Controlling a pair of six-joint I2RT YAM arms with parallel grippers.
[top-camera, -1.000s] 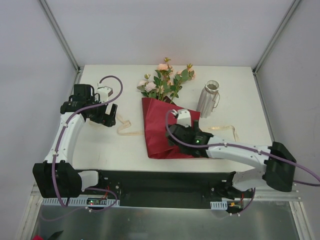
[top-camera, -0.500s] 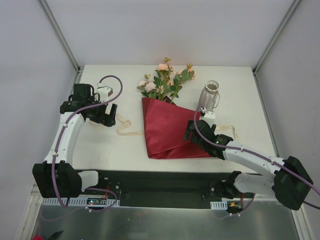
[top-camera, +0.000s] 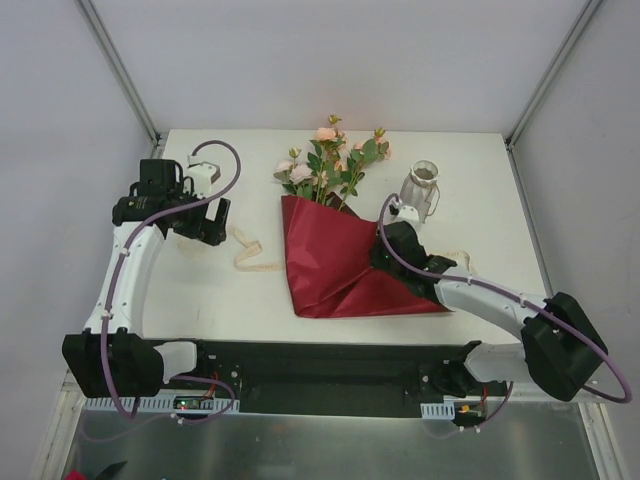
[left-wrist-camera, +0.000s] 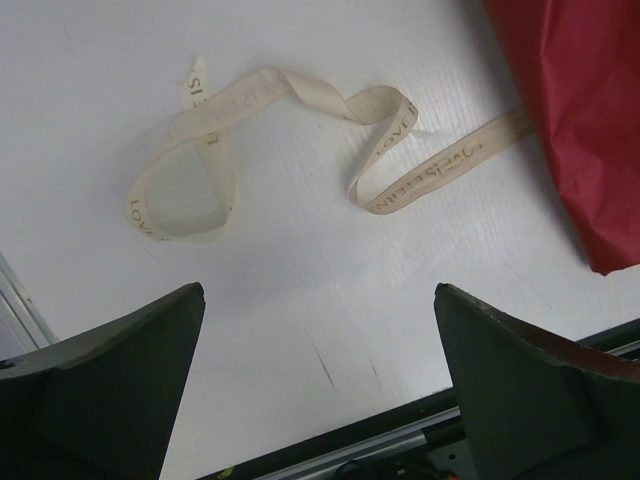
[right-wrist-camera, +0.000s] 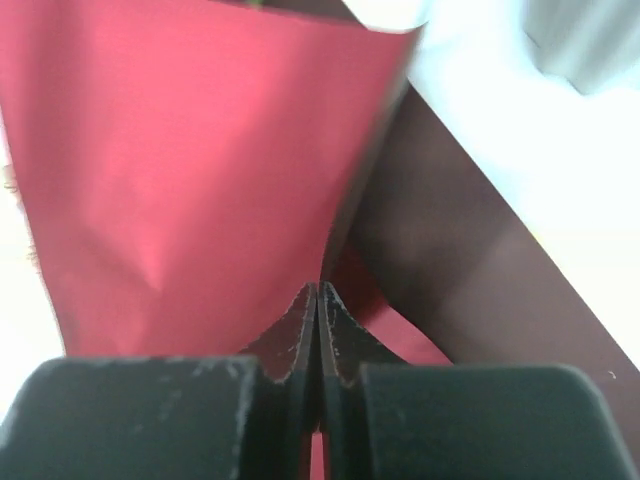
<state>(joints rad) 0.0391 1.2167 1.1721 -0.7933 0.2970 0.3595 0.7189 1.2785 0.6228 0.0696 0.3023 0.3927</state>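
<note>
Red wrapping paper (top-camera: 322, 262) lies just left of the vase (top-camera: 421, 190), long axis left-to-right, flowers (top-camera: 330, 165) poking from its far end. The right gripper (right-wrist-camera: 318, 300) pinches its vase-side flap, jaws fully closed. The left gripper (left-wrist-camera: 318, 300) hangs wide open, empty, over the ribbon (left-wrist-camera: 250, 110).

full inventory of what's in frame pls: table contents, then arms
red wrapping paper: 1, dark red, table centre, right side folded up
flowers: 1 bunch, pink with green leaves, sticking out of the paper's far end
ribbon: cream, printed lettering, looped left of the paper; a stretch also shows on its right, one piece or two unclear
vase: 1, ribbed off-white, upright, far right
table: 1, white
left gripper: black, jaws open, above the ribbon
right gripper: black, jaws shut on the paper's edge
</note>
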